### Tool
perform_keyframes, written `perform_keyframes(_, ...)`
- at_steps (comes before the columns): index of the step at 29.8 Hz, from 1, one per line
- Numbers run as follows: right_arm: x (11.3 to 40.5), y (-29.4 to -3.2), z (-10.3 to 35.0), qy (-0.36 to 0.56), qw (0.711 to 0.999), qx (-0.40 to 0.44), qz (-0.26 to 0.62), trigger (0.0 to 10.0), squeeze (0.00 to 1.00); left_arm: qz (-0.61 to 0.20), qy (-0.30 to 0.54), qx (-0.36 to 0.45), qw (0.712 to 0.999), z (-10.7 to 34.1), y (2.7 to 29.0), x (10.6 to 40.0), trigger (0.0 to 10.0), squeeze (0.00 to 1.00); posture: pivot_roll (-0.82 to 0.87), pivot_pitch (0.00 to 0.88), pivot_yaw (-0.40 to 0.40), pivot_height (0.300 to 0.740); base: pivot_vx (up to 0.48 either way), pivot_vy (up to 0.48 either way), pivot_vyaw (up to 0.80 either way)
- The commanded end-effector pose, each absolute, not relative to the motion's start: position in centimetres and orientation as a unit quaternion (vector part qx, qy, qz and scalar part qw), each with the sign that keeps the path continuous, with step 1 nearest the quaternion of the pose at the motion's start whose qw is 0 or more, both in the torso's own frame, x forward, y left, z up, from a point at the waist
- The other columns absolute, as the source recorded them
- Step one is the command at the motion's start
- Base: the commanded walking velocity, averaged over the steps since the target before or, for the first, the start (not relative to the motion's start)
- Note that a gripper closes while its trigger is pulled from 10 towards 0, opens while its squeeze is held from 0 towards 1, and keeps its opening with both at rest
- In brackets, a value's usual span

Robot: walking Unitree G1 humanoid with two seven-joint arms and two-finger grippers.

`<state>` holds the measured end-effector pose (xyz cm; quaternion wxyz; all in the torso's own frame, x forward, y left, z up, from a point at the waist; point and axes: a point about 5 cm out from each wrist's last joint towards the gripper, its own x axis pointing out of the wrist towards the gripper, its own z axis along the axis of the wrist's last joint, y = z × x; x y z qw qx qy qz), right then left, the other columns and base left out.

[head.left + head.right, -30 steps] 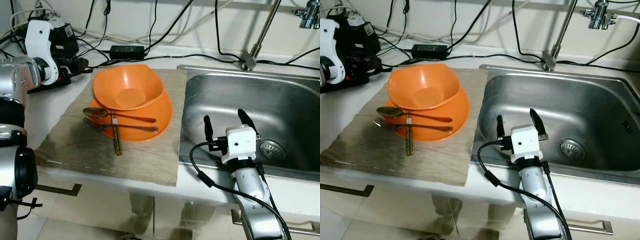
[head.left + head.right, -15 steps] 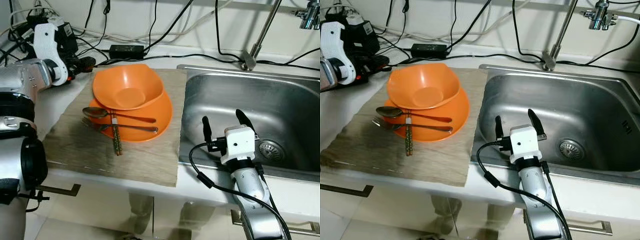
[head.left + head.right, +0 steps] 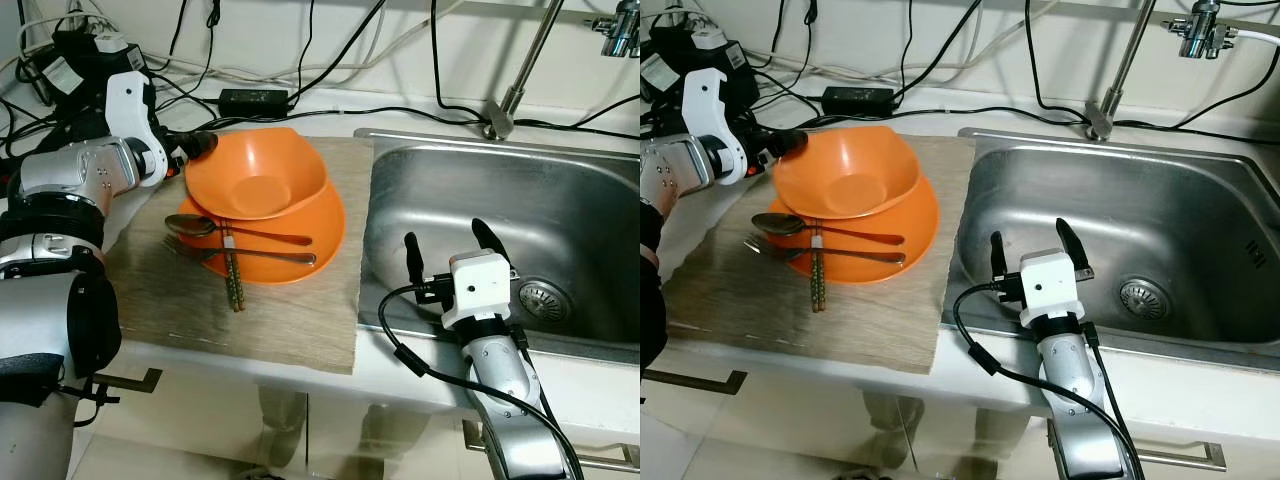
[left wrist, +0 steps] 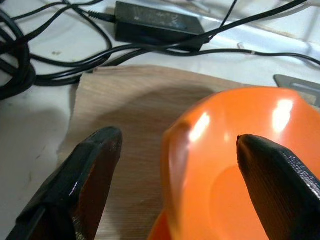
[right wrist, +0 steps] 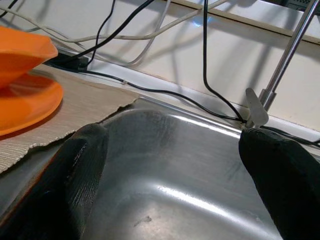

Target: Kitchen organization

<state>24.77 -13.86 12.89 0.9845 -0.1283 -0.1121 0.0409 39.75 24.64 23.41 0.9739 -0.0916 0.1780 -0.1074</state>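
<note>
An orange bowl (image 3: 258,175) sits on an orange plate (image 3: 318,232) on a woven mat (image 3: 290,320). A spoon (image 3: 196,226), a fork (image 3: 262,256) and chopsticks (image 3: 233,274) lie across the plate's front left. My left gripper (image 3: 196,147) is open at the bowl's back left rim. In the left wrist view one finger (image 4: 87,175) is outside the bowl (image 4: 235,165) over the mat, and the other finger (image 4: 280,185) is over the bowl's inside. My right gripper (image 3: 452,250) stands open and holds nothing, above the sink's front edge.
A steel sink (image 3: 590,190) with a drain (image 3: 545,297) lies right of the mat, with a tap pipe (image 3: 525,60) behind it. A black power adapter (image 3: 254,101) and several cables cross the back counter. Black equipment (image 3: 75,50) stands at the back left.
My left gripper has swung right from the back left of the counter to the bowl's rim. The right gripper and the dishes have stayed put.
</note>
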Motion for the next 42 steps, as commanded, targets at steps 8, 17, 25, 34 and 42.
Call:
perform_keyframes(8, 24.6, -14.0, 12.1, -0.091, 0.986, -0.131, 0.041, 10.0, 0.00, -0.106, 0.171, -0.088, 0.976, 24.2, 24.5, 40.0, 10.0, 0.00, -0.01, 0.000, 0.027, 0.740, 0.000, 0.000, 0.00)
perform_keyframes(17, 24.5, -14.0, 12.0, -0.088, 0.987, -0.131, 0.042, 10.0, 0.00, -0.117, 0.182, -0.085, 0.973, 23.6, 23.8, 40.1, 10.0, 0.00, -0.01, 0.000, 0.030, 0.740, 0.000, 0.000, 0.00)
perform_keyframes(25, 24.4, -14.0, 11.9, -0.086, 0.987, -0.132, 0.040, 10.0, 0.00, -0.119, 0.188, -0.080, 0.972, 23.4, 23.7, 40.1, 0.0, 0.00, -0.01, 0.000, 0.032, 0.740, 0.000, 0.000, 0.00)
perform_keyframes(34, 24.4, -14.0, 12.0, -0.087, 0.987, -0.131, 0.039, 10.0, 0.00, -0.123, 0.193, -0.073, 0.971, 23.1, 23.5, 40.1, 0.0, 0.00, -0.01, 0.006, 0.032, 0.740, 0.000, 0.000, 0.00)
perform_keyframes(42, 24.3, -14.0, 11.8, -0.082, 0.987, -0.130, 0.040, 10.0, 0.00, -0.129, 0.197, -0.073, 0.969, 22.9, 23.4, 40.0, 0.0, 0.00, -0.01, 0.011, 0.034, 0.740, 0.000, 0.000, 0.00)
